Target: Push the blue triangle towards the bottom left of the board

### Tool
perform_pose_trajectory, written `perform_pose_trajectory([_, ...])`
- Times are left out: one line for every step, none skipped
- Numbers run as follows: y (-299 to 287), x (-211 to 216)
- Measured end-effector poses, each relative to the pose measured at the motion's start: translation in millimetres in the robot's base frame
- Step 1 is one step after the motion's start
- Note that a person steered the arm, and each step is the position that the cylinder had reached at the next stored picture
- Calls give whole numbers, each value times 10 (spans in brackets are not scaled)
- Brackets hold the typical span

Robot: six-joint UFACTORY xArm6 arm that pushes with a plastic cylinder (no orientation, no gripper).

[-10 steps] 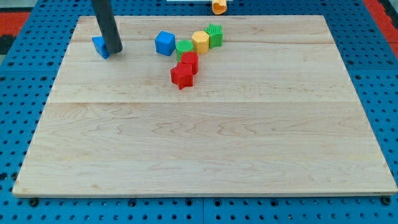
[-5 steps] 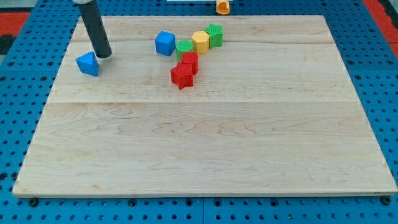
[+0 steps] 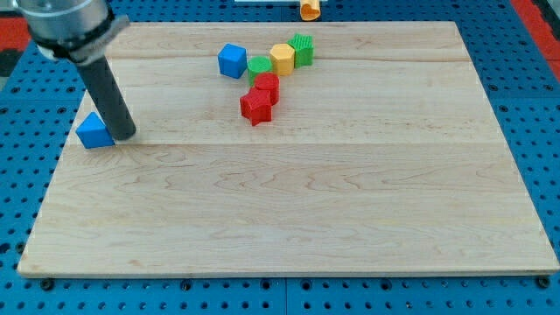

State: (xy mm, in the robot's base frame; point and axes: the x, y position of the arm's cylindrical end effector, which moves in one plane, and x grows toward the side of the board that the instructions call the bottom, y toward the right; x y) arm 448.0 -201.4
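Note:
The blue triangle [image 3: 94, 131] lies near the board's left edge, a little above mid-height. My tip [image 3: 124, 136] is on the board touching the triangle's right side; the dark rod rises up and to the left from it. The wooden board [image 3: 289, 201] fills most of the view.
A cluster sits at the upper middle: a blue cube [image 3: 232, 60], a green block [image 3: 259, 66], a yellow block [image 3: 282, 58], a second green block [image 3: 302, 48], a red block [image 3: 267, 86] and a red star-like block [image 3: 255, 108]. An orange block [image 3: 308, 10] lies off the board at the top.
The rod has moved down and to the left. The blue triangle has slid with it from the upper left towards the left edge and lower down. The cluster has not moved.

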Motion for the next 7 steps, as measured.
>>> perform_pose_trajectory([-20,-299])
perform_pose_trajectory([-179,-623])
perform_pose_trajectory([-458,-340])
perform_pose_trajectory([-406,-50])
perform_pose_trajectory([-362,143])
perform_pose_trajectory([-825,-86])
perform_pose_trajectory([-796,263])
